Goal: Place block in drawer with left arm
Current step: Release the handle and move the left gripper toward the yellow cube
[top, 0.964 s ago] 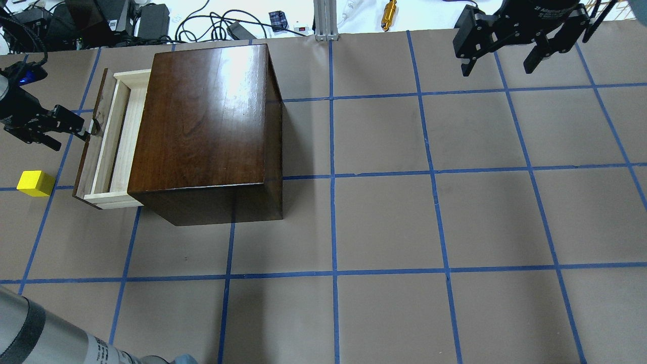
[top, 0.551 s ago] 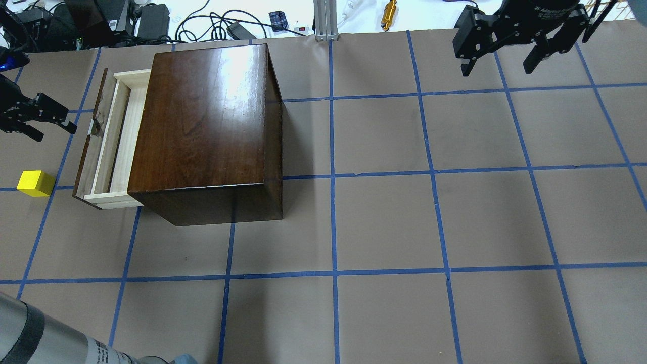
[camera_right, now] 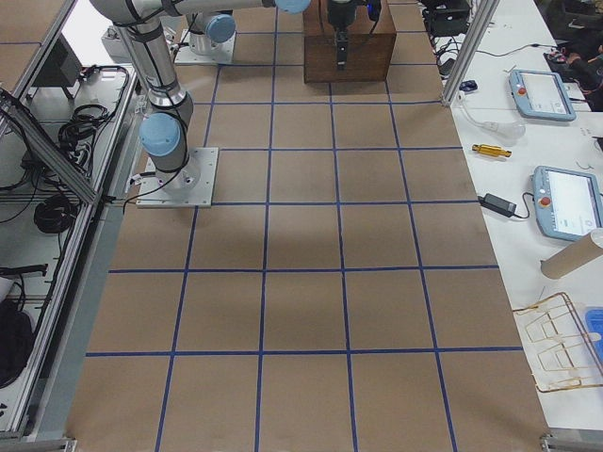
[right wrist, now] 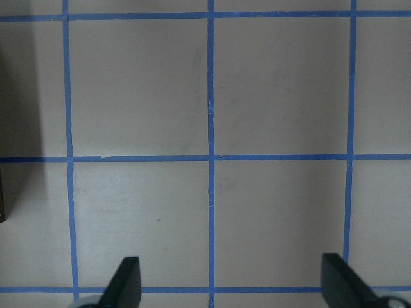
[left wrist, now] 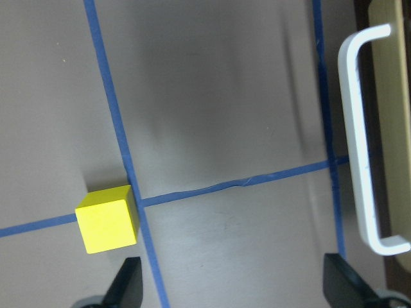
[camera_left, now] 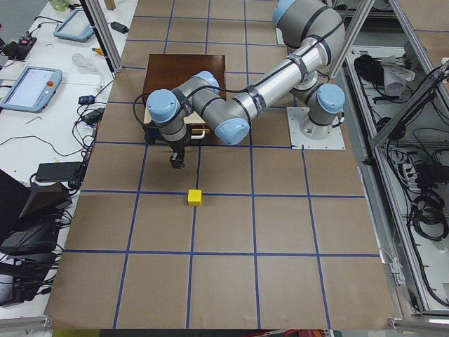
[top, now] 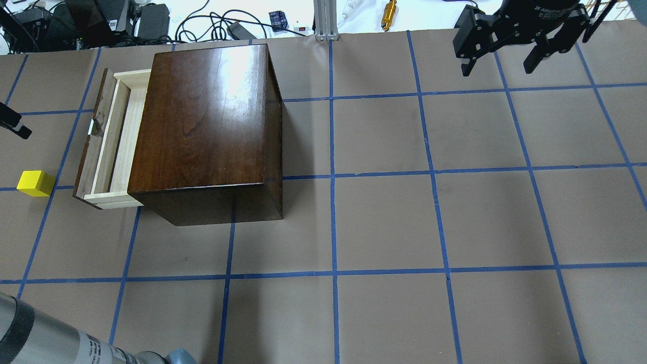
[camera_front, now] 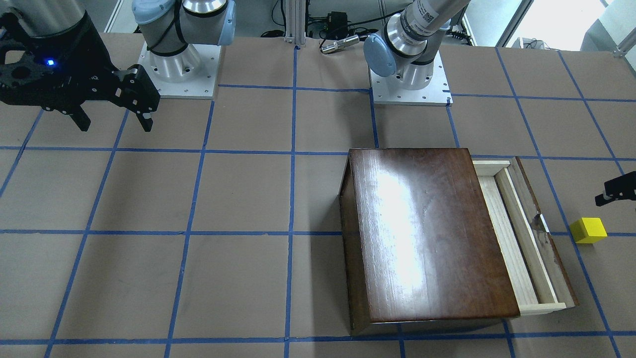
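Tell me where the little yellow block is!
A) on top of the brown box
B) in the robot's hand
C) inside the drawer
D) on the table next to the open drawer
D: the yellow block sits on the table beside the pulled-out drawer, and the left hand near it is open and empty.

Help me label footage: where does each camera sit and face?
Front-facing: across the table, facing the robot; right hand view-left.
Overhead: behind the robot, down on box and drawer.
Exterior left: robot's-left table end; left arm near.
Exterior right: opposite end; box far.
Left wrist: past left hand onto block.
Right wrist: past right hand onto taped table.
Shared: first two show block, drawer.
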`<state>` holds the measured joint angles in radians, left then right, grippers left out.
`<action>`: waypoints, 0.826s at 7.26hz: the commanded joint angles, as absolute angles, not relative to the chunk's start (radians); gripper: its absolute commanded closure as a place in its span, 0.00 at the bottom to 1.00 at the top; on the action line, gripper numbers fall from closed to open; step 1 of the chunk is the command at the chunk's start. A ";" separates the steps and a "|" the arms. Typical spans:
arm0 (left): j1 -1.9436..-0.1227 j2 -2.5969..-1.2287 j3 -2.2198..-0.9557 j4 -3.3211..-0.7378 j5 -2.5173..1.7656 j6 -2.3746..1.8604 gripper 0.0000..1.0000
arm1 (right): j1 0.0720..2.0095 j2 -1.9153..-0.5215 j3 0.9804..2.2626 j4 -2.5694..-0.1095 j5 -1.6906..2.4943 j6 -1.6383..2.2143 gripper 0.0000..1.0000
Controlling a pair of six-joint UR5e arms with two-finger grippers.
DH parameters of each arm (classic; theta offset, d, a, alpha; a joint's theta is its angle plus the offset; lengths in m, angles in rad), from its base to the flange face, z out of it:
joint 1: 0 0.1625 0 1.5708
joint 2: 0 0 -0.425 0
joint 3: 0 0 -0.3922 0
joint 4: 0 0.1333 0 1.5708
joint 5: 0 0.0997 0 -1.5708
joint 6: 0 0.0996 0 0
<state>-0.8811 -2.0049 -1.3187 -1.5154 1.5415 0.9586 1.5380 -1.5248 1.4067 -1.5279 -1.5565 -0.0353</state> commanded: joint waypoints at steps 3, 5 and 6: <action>-0.847 -2.042 -1.357 -1.406 1.672 1.377 0.00 | 1.539 -1.525 1.407 -1.528 -1.557 -0.035 0.00; -0.844 -2.054 -1.461 -1.214 1.718 1.654 0.00 | 1.539 -1.525 1.407 -1.528 -1.557 -0.035 0.00; -0.836 -2.056 -1.514 -1.121 1.717 1.787 0.00 | 1.539 -1.525 1.407 -1.528 -1.557 -0.035 0.00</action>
